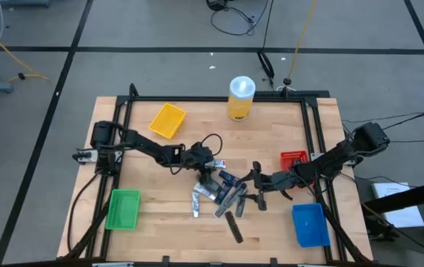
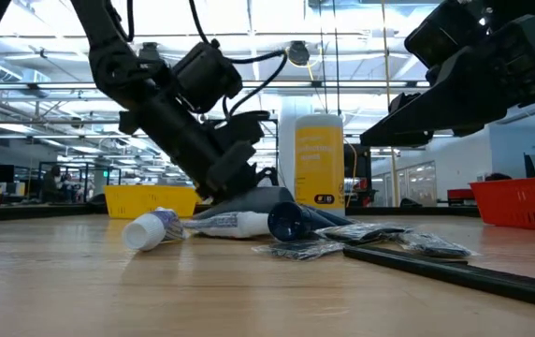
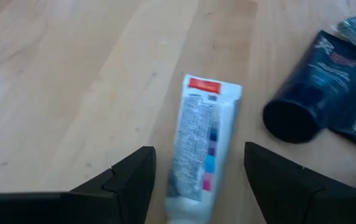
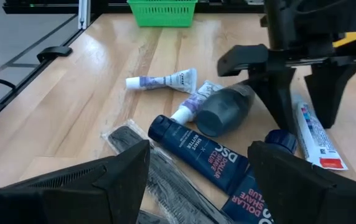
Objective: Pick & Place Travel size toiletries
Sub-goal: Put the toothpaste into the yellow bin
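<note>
Nearest in the left wrist view, our left gripper stands spread, straddling a white tube; we should drop straight and pinch across its narrow width. Its long axis runs directly away from the wrist, red crimped end farthest. In the right wrist view, the right gripper hangs spread and empty over the dark blue tubes. From above, the pile sits mid-table between the bins.
</note>
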